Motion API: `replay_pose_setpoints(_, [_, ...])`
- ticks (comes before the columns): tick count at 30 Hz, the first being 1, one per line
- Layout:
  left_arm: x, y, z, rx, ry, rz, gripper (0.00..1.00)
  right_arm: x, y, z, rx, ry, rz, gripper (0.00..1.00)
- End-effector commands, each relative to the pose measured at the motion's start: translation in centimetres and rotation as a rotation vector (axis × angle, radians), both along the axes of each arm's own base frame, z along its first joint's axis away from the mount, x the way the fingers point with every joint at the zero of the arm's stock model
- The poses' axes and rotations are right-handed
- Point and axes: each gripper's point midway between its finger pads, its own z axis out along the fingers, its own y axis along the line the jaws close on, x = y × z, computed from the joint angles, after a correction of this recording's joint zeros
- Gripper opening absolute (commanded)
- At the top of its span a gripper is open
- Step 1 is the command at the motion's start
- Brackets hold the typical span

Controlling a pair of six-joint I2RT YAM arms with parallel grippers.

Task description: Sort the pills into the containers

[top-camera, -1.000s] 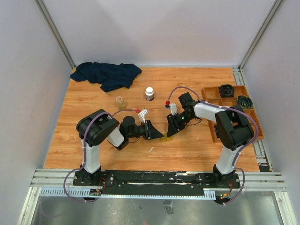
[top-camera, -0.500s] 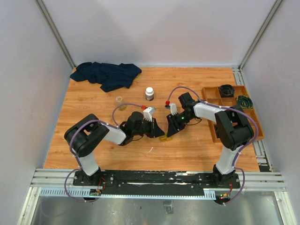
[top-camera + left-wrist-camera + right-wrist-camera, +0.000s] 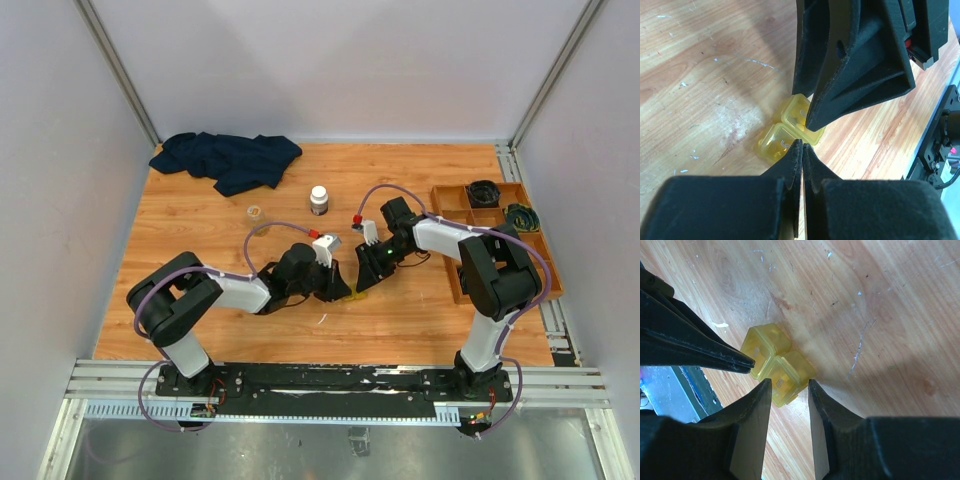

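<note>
Yellow case (image 3: 773, 143) | wooden table (image 3: 700, 75) | right jaws clasp it | left jaws closed

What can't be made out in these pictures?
Left wrist: the shut left gripper tips hide whether they touch the yellow case.
Right wrist: the right gripper straddles the case; clamped or not is unclear.
Top view: the case is almost wholly hidden beneath both grippers.
Top view: the vial is too small to show its contents.
Both wrist views: the case's see-through lids show pill-like shapes, but not clearly what they are.
</note>
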Motion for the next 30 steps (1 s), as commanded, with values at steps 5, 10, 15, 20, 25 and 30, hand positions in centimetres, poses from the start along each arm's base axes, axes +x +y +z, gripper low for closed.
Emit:
replay_pose_setpoints(5, [0.6,0.7,-0.7,0.091,-0.041,0.049,0.02,-0.3,-0.9,-1.8,-0.093,-0.008,0.026,0.36])
replay_pose_setpoints(10, [0.8,0.6,-0.2,0.094,-0.068,0.059,0.02,-0.3,-0.9,-1.9,-0.095,-0.008,0.027,0.36])
replay_pose_setpoints(15, [0.8,0.6,0.0,0.102,-0.086,0.071,0.02,-0.3,-0.9,-1.9,-0.096,-0.009,0.028,0.36])
replay_pose_setpoints(20, [0.9,0.7,-0.1,0.113,-0.1,0.083,0.02,-0.3,-0.9,-2.0,-0.098,-0.007,0.031,0.36])
replay_pose_setpoints(25, [1.0,0.7,0.1,0.117,-0.109,0.089,0.02,-0.3,-0.9,-2.0,-0.098,-0.007,0.032,0.36])
replay_pose_setpoints(30, [1.2,1.0,0.1,0.138,-0.119,0.102,0.02,-0.3,-1.0,-2.1,-0.102,-0.008,0.032,0.36])
